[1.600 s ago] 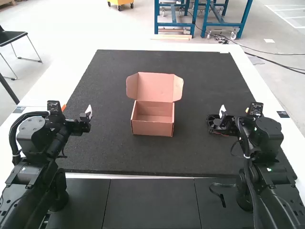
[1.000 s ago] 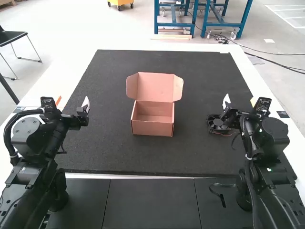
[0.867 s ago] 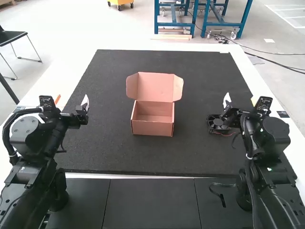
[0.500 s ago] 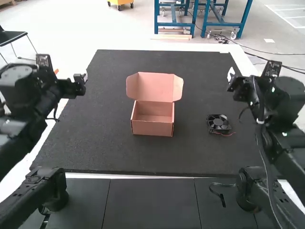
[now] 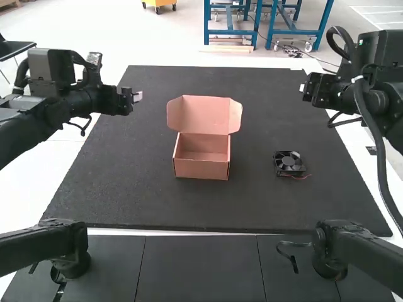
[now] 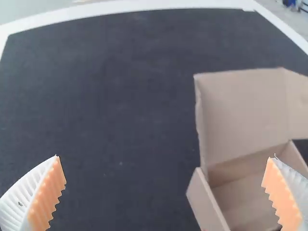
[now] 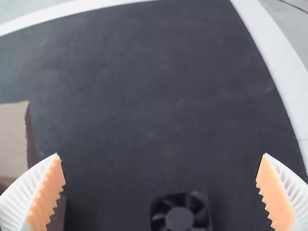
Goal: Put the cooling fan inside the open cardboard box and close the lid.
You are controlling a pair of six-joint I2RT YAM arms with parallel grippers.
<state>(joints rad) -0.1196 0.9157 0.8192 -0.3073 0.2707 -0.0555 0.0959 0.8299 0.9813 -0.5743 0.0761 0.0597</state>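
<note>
The left gripper point(image 5: 131, 100) hangs high over the far left of the mat point(image 5: 126, 182) on the desk point(image 5: 31, 182). Its fingers are spread wide and hold nothing. Its wrist view looks down on the box point(image 5: 201, 160), a placing that would suit lid work. The box sits mid-mat with its lid point(image 5: 203, 115) upright at the far side, so the cavity is open from above; nothing lies inside. The fan point(image 5: 289, 163) lies flat on the mat to the right of the box, apart from it, not yet grasped. The right gripper point(image 5: 310, 89) hangs high over the far right, beyond the fan, also wide open and empty. Its wrist view frames the fan between its 2 fingers, but it is not yet lined up to descend on it.
</note>
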